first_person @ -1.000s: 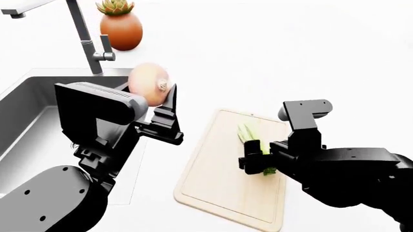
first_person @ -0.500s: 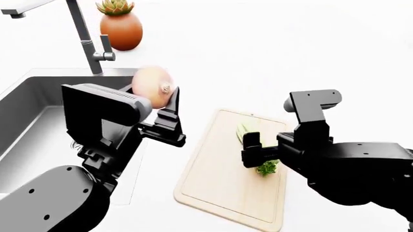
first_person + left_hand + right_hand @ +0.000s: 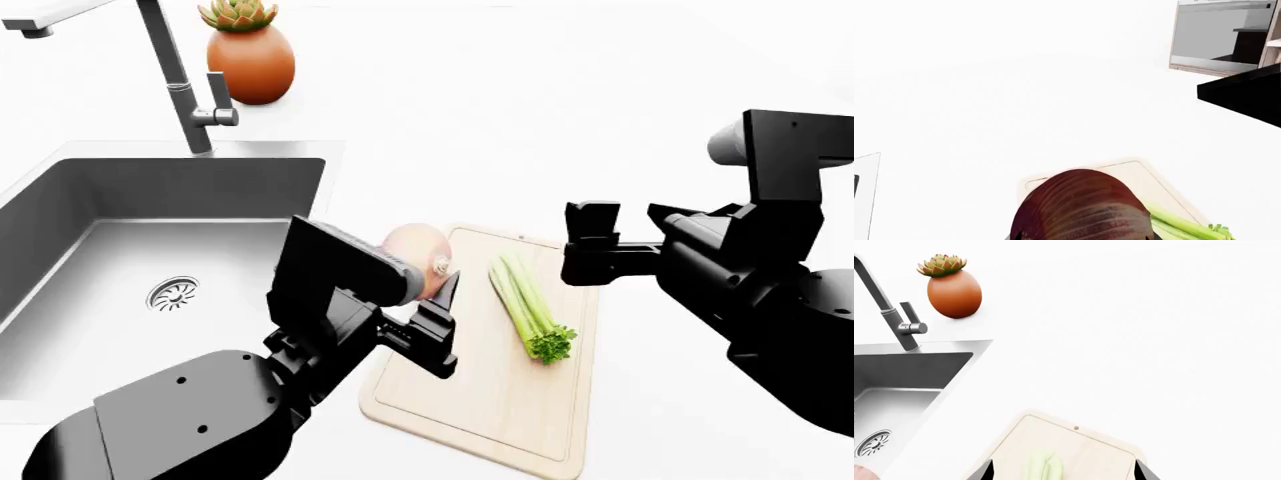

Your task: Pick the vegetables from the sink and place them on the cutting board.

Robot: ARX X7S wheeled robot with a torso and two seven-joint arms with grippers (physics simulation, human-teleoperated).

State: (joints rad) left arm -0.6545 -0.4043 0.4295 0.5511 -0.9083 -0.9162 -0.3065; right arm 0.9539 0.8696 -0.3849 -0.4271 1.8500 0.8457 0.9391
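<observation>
My left gripper (image 3: 430, 300) is clamped on the onion (image 3: 416, 252) over the cutting board's (image 3: 467, 400) sink-side edge, my right gripper (image 3: 589, 252) spread and empty above the celery (image 3: 527, 305) lying mid-board.

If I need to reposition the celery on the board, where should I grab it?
Grip the celery mid-stalk from above, gripper closing across its narrow width. It lies flat along the cutting board, and the leafy end nearest the robot is too soft to hold.
</observation>
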